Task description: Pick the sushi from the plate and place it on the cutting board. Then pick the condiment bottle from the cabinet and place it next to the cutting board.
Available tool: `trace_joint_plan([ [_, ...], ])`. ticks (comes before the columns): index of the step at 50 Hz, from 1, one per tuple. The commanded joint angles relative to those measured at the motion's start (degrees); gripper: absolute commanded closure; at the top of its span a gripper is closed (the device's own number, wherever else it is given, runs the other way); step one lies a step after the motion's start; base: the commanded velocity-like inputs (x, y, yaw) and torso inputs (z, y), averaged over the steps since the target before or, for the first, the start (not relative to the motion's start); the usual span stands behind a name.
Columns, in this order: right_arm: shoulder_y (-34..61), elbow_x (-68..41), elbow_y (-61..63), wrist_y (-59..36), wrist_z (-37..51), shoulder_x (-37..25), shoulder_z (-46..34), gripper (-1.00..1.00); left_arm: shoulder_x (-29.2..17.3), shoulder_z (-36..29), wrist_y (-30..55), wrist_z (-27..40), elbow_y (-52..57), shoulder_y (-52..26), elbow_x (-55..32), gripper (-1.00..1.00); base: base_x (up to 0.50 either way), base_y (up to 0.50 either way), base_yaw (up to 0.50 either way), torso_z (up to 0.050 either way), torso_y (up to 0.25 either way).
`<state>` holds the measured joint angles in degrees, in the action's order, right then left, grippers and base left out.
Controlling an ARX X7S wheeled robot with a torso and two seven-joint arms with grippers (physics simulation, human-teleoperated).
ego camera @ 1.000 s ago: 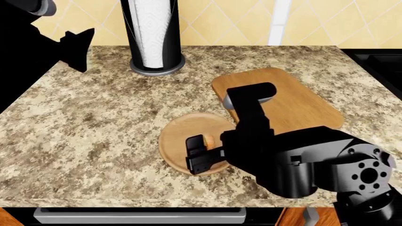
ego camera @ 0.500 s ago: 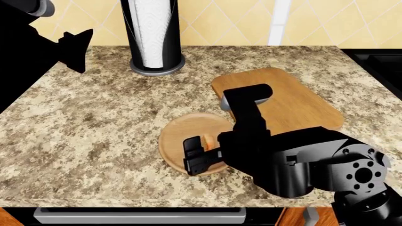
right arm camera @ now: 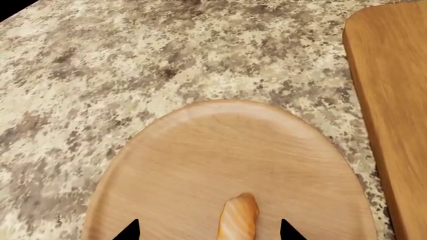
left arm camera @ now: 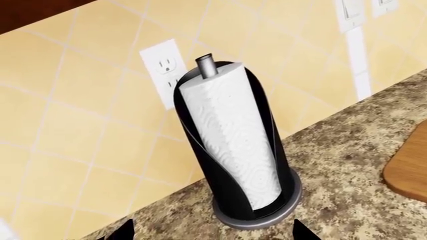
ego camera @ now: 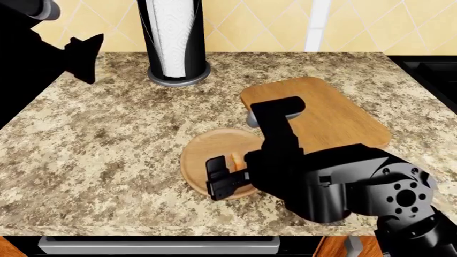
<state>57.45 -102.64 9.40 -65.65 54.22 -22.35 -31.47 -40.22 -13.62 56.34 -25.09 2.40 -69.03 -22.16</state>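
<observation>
Sushi (right arm camera: 238, 220) lies on the plate (right arm camera: 200, 150), near the plate's middle, and the right gripper (right arm camera: 208, 231) is down over it with its jaws spread: in the right wrist view the two dark fingertips (right arm camera: 128, 231) show on either side of the piece, each apart from it, nothing clamped. From the head view the right gripper (ego camera: 232, 176) sits low over the plate (ego camera: 207, 147), and the bulky black right arm (ego camera: 335, 184) covers the plate's right part and the near corner of the board (ego camera: 332, 110).

Board (right arm camera: 393, 100) and plate lie just beside each other on the granite counter (ego camera: 107, 139), the board to the right and farther back; whether their edges touch is hidden by the arm.

Behind them, near the tiled wall (left arm camera: 80, 100), stands a black paper-towel holder (ego camera: 171, 40) with a white roll, well apart from the plate. The wrist view of the left arm looks straight at this holder (left arm camera: 237, 145), with a wall outlet (left arm camera: 165, 67) behind it and a corner of the board (left arm camera: 407, 170) at the edge. The left gripper (ego camera: 78, 56) hangs raised at the counter's far left; its two fingertips (left arm camera: 123, 231) stand wide apart, holding nothing.
</observation>
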Motion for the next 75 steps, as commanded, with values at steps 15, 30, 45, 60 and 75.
trace_joint_plan([
  [15, 1.16, 3.37, -2.36, 0.14, -3.92, 0.74, -1.82, -1.0, -1.24, 1.08, 0.38, 0.52, 0.82, 1.29, -0.5, -1.0, 0.0, 0.0, 0.0, 0.0, 0.0],
  [30, 2.03, 5.67, -3.39, 0.46, -4.0, -0.14, -2.53, -1.0, -1.25, 0.92, 0.55, 0.57, 0.9, 1.05, -0.64, -1.0, 0.0, 0.0, 0.0, 0.0, 0.0],
  [45, 1.94, 6.11, -3.46, 0.95, -3.88, -0.57, -2.95, -1.0, -1.27, 0.9, 0.59, 0.66, 1.1, 1.19, -0.86, -1.0, 0.0, 0.0, 0.0, 0.0, 0.0],
  [60, 1.18, 5.18, -2.92, 1.35, -3.69, -0.9, -3.2, -1.0, -1.3, 0.91, 0.72, 0.87, 1.38, 1.44, -1.07, -1.0, 0.0, 0.0, 0.0, 0.0, 0.0],
  [75, 1.23, 4.92, -3.39, 1.62, -3.8, -1.04, -3.63, -1.0, -1.02, 0.42, 0.25, 0.78, 0.61, 1.07, -0.94, -1.0, 0.0, 0.0, 0.0, 0.0, 0.0],
])
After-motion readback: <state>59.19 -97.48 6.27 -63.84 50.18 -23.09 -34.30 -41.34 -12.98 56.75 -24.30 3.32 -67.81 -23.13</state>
